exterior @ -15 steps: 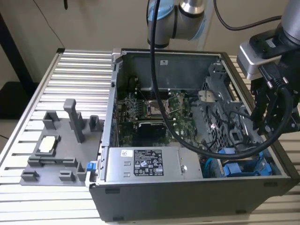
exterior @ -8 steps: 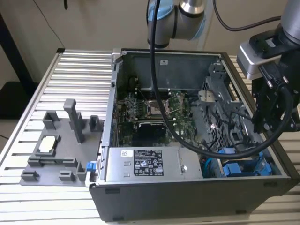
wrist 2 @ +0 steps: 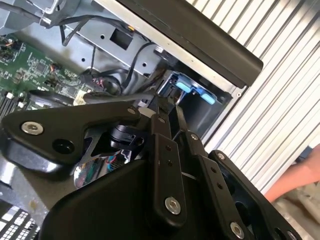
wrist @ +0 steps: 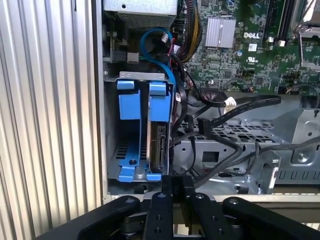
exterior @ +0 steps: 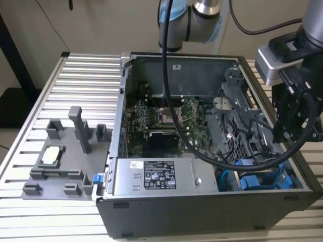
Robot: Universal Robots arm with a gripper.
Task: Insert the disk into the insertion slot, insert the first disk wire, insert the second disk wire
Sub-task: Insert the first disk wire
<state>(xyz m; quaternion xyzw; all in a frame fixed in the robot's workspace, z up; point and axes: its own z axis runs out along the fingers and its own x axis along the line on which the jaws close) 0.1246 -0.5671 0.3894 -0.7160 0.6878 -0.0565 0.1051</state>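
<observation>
Exterior view: open PC case (exterior: 202,212) sits on ribbed metal tabletop (exterior: 86,75), with a grey fixture (exterior: 65,151) on the tabletop beside the case at the exterior view's left. Inside the case are a green motherboard (exterior: 166,116) in the middle and a labelled power supply (exterior: 156,176) along the near wall. The slot (exterior: 262,179), seen as blue plastic, is in the near corner at the exterior view's right. The arm (exterior: 186,20) comes in from the back, and a thick black cable (exterior: 202,151) droops across the case. The hand (exterior: 282,132) hangs over the case's side at the exterior view's right, above the slot. Second wrist view: the black fingers (wrist 2: 162,150) run close alongside each other, tips pointing at the slot's blue tabs and stopping just short of them. A black wire (wrist 2: 115,95) passes just beside the tips. A person's arm (wrist 2: 300,172) lies on the tabletop outside the case. First wrist view: the disk (wrist: 159,147) stands on edge in its blue carrier, seated inside the slot in the division nearer the loose wires (wrist: 235,107). The division beside it shows blue rails. A blue cable (wrist: 167,65) arcs over the slot's far end. The fingers are pressed close together, right at the slot's near end in line with the disk. Can't tell if anything is pinched between them.
</observation>
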